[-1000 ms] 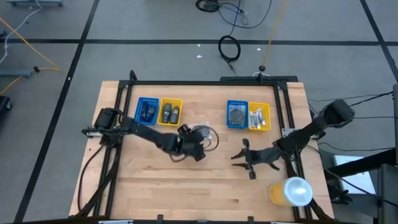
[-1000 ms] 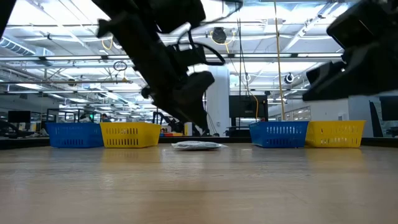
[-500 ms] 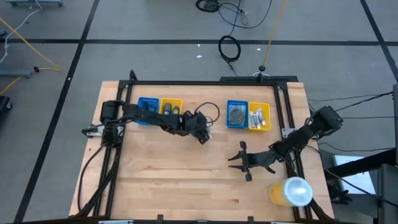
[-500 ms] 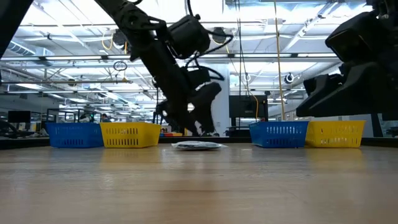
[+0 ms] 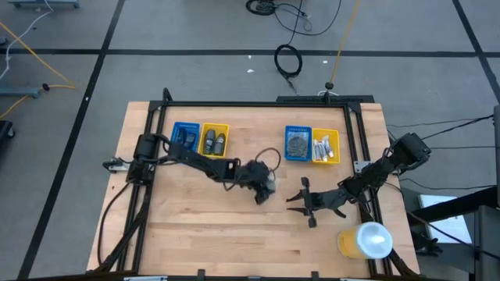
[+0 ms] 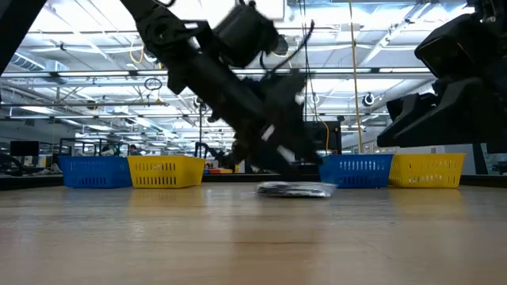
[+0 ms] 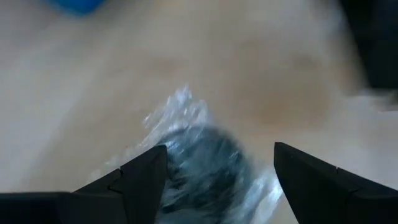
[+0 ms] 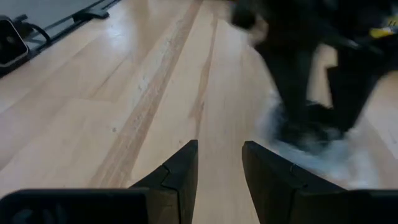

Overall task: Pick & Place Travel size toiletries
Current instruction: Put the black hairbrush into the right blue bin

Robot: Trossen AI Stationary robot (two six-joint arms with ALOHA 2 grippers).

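From the high view, the left end effector (image 5: 264, 187) sits mid-desk (image 5: 195, 226) right over a clear-wrapped disc (image 5: 269, 183), while the right end effector (image 5: 301, 201) waits just beside it, fingers a bit apart. Low view shows the disc (image 6: 295, 189) lying flat on the desk with the left arm hunched over it, blue tray (image 6: 355, 170) and yellow tray (image 6: 426, 169) behind. Left wrist view: fingers (image 7: 140, 180) spread wide, straddling the dark disc in crinkly wrap (image 7: 202, 168), not pinching yet. Right wrist view has its own fingers (image 8: 180, 171) slightly parted. The disc looks light, and the wrap slippery and floppy, so grabbing the firm disc body across its edges seems smarter than the loose film.
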